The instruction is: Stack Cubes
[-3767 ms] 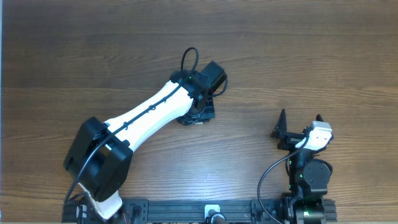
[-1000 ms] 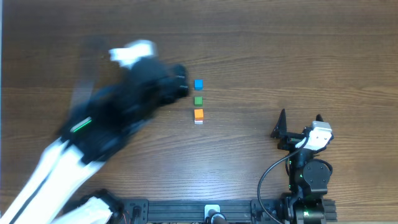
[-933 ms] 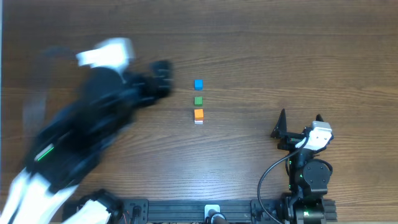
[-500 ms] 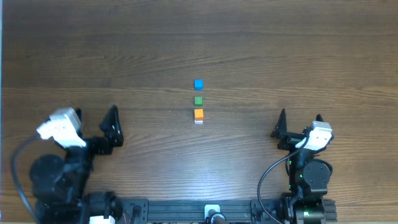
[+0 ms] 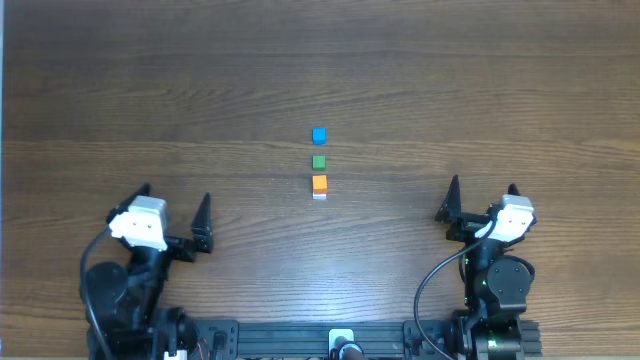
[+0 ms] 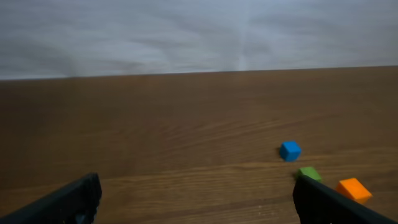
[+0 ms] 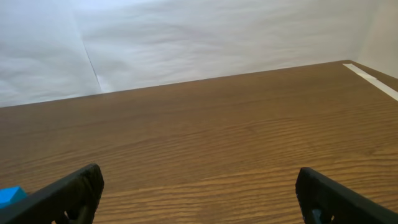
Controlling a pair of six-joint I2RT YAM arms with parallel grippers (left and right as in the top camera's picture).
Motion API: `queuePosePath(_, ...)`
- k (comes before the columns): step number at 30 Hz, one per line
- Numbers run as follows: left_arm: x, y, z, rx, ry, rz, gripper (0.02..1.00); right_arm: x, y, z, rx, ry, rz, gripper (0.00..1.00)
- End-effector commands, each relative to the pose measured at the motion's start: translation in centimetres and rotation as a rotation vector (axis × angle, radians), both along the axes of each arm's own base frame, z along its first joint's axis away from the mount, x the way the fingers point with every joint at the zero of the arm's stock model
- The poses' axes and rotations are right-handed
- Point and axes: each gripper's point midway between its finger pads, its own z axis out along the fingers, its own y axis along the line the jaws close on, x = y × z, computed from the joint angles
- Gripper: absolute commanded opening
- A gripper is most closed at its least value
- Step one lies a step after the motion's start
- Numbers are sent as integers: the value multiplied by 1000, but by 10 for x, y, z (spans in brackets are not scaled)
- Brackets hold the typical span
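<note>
Standing with jaws spread wide and holding nothing, the left pincer [image 5: 175, 192] sits high by its base, and the right pincer [image 5: 482, 184] is parked the same way, also spread and empty.

Out ahead of both, roughly midway between them on the brown wood-grain tabletop [image 5: 480, 80], three small cubes lie in a line running away from the pincers. The small orange cube [image 5: 319, 183] is nearest, the small green cube [image 5: 319, 161] just beyond it, and the small blue cube [image 5: 319, 135] farthest. Narrow gaps separate them.

A pale sliver [image 5: 319, 195] shows at the orange cube's near edge. I cannot tell whether it is another block under the orange cube or one lying beside it.

The cubes look solid and sharp-edged, with flat matte faces, and are probably plastic or painted wood. I judge them light and stiff, so they should not deform under a firm squeeze. Their smooth sides could slip or twist if pinched off-centre.

The best hold would be across two opposite side faces, square to them, leaving the underside free to seat flat. With footprints this small, a stack would probably topple at a slight nudge.
</note>
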Motion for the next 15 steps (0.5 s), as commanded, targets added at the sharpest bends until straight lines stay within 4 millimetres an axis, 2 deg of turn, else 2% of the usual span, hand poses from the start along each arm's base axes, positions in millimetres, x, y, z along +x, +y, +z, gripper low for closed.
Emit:
queuePosePath(1,-1,-14,-7,-3,-32,-71,998,0,0,-1,8,-3,-4,993)
queuePosePath(6,-1,-28,-12,-31,-37,-144,1000,0,0,-1,8,-3,-4,991)
queuePosePath(9,0,-29,-18,-71,-17,-144,998,0,0,-1,8,-3,-4,991)
queuePosePath(15,6,-33,-44,-107,19,-156,998,0,0,-1,8,-3,-4,993)
